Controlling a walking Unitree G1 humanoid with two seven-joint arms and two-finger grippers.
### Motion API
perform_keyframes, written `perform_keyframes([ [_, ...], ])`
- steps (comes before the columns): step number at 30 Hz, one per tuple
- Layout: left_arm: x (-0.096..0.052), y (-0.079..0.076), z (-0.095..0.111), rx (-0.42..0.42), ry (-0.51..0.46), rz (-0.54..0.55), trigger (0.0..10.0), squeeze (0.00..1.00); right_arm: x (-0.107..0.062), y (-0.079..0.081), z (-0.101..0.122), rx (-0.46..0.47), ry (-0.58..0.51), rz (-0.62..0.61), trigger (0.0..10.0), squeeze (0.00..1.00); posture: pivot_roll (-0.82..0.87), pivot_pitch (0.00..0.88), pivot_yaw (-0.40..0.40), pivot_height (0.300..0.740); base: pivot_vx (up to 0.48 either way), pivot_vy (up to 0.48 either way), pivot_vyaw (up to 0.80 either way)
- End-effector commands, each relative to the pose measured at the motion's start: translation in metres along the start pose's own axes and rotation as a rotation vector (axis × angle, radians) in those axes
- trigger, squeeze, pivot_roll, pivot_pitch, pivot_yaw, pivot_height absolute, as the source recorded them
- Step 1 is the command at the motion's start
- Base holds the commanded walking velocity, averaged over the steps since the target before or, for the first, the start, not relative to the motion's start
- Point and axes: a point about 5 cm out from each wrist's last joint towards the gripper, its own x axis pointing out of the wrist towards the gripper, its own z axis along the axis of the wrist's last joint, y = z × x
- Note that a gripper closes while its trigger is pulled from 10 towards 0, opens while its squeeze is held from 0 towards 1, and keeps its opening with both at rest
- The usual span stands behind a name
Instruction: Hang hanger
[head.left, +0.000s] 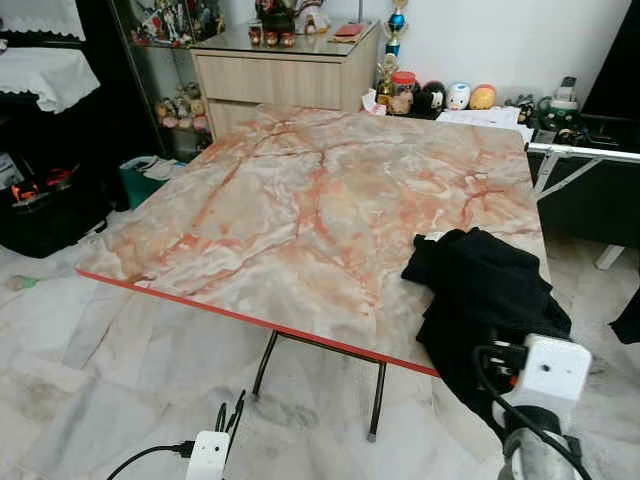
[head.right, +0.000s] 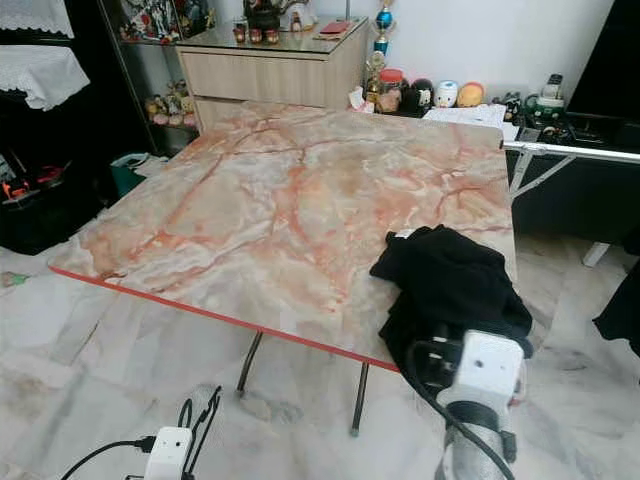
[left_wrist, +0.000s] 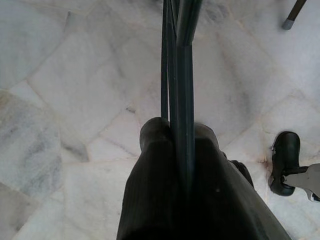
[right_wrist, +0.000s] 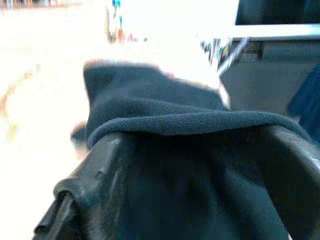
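The left claw (left_wrist: 175, 145) is hanging low over the marble floor (left_wrist: 75, 100), its two fingers pressing together on the thin dark bars of a hanger (left_wrist: 182, 75). The right claw (right_wrist: 200, 165) is reaching into a black garment (head.left: 485, 290) at the near right edge of the marble-patterned worktop (head.left: 300, 200); the cloth is draping over its fingers (right_wrist: 85, 190), which are standing apart around the fabric. The garment is lying bunched, partly spilling over the worktop's red edge.
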Motion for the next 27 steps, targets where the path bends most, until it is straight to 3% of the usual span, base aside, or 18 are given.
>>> perform_keyframes([
  [1,0.0,0.002,-0.005,0.025,0.026,0.004,10.0,0.0,0.006,-0.003,0.012,0.017,-0.065,-0.02,10.0,1.0,0.02,0.058,0.043,0.74,0.0,0.0,0.0],
  [6,0.0,0.002,-0.005,0.024,0.025,0.005,10.0,0.0,0.012,0.001,0.015,0.004,-0.086,-0.007,10.0,0.99,0.02,0.063,0.039,0.74,0.0,0.0,0.0],
  [7,0.0,0.002,-0.005,0.025,0.025,0.004,10.0,0.0,0.012,0.002,0.008,-0.007,-0.041,-0.017,10.0,0.02,0.02,0.064,0.04,0.74,0.0,0.0,0.0],
  [8,0.0,0.002,-0.005,0.025,0.025,0.004,10.0,0.0,0.011,0.002,0.003,-0.014,-0.007,-0.024,10.0,0.0,0.02,0.064,0.04,0.74,0.0,0.0,0.0],
  [10,0.0,0.002,-0.005,0.024,0.026,0.002,10.0,0.0,0.008,0.003,-0.023,-0.037,0.173,-0.046,10.0,0.0,0.02,0.067,0.042,0.74,0.0,0.0,0.0],
  [13,0.0,0.001,-0.005,0.024,0.027,0.0,10.0,0.0,0.004,0.004,-0.041,-0.017,0.3,-0.055,10.0,0.0,0.03,0.072,0.043,0.74,0.0,0.0,0.0],
  [15,0.0,0.001,-0.005,0.024,0.029,-0.002,10.0,0.0,-0.002,0.007,-0.055,-0.078,0.395,-0.013,10.0,0.0,0.03,0.073,0.042,0.74,0.0,0.0,0.0],
  [17,0.0,0.001,-0.005,0.024,0.03,-0.003,10.0,0.0,-0.002,0.006,-0.054,-0.073,0.384,-0.021,10.0,0.0,0.03,0.073,0.042,0.74,0.0,0.0,0.0],
  [18,0.0,0.001,-0.005,0.023,0.03,-0.002,10.0,0.0,0.002,0.007,-0.04,-0.003,0.283,-0.047,10.0,0.0,0.03,0.075,0.041,0.74,0.0,0.0,0.0],
  [21,0.0,0.002,-0.005,0.023,0.029,-0.001,10.0,0.0,0.008,0.008,-0.013,0.061,0.11,-0.062,10.0,0.0,0.03,0.076,0.041,0.74,0.0,0.0,0.0],
  [27,0.0,0.001,-0.004,0.028,0.028,-0.003,10.0,0.0,0.002,0.007,-0.002,0.085,0.025,-0.069,10.0,0.0,0.03,0.076,0.042,0.74,0.0,0.0,0.0],
])
